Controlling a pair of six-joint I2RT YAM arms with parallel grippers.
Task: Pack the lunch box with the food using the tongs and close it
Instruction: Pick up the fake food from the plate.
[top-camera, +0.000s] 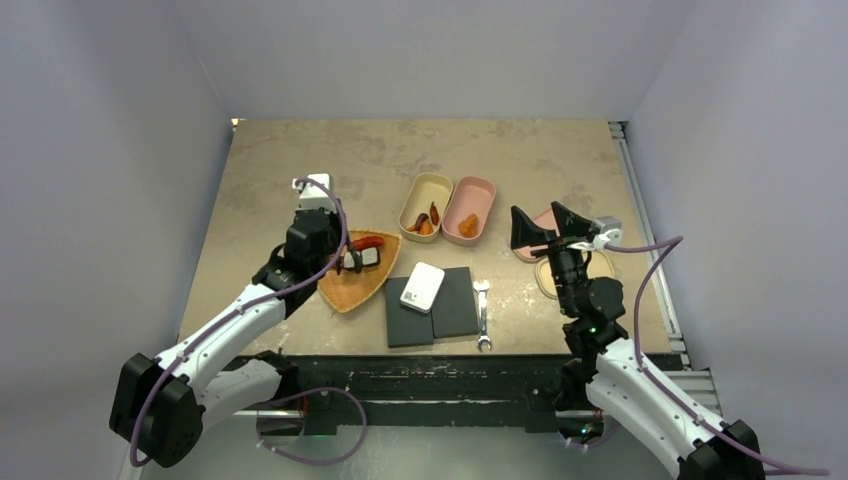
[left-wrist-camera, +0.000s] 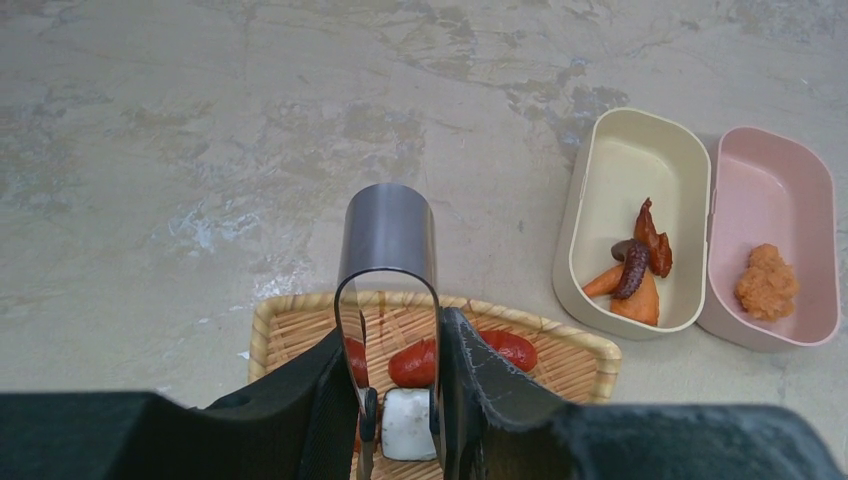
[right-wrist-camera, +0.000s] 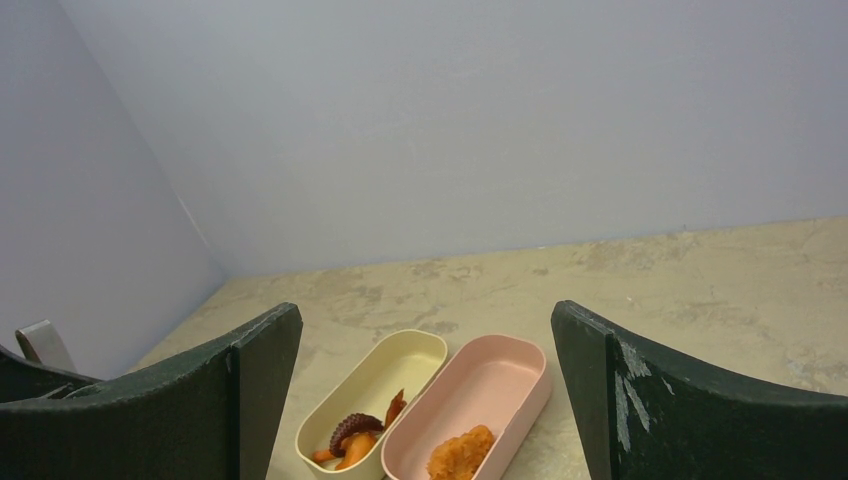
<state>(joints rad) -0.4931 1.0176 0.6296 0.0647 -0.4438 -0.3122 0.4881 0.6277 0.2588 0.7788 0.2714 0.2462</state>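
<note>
I have the left jaws closed on the tongs (left-wrist-camera: 388, 235). They press both thin arms from the sides, and the bent steel end sticks out in front of the wrist camera. The left arm hangs over the woven basket (left-wrist-camera: 560, 338), which sits on the surface (left-wrist-camera: 180, 150) near the left side. In the wrist view a white piece of food (left-wrist-camera: 408, 425) lies in the basket between the two arms of the tongs. I cannot tell whether the tips touch it. Two red pieces (left-wrist-camera: 412, 365) (left-wrist-camera: 512, 348) lie just beyond it in the same basket.

The cream box (left-wrist-camera: 640, 150) and the pink box (left-wrist-camera: 770, 195) stand side by side, touching, to the right of the basket and apart from it. The cream one holds a dark curled piece (left-wrist-camera: 633, 270) with orange and brown bits at its near end. The pink one holds a single orange lump (left-wrist-camera: 767, 283).

My right jaws stand wide open with nothing between them, raised above the surface on the right and looking toward both boxes. From above I see a white case (top-camera: 422, 287) resting on black pads (top-camera: 455, 300), with a small wrench (top-camera: 483, 318) just beside them.
</note>
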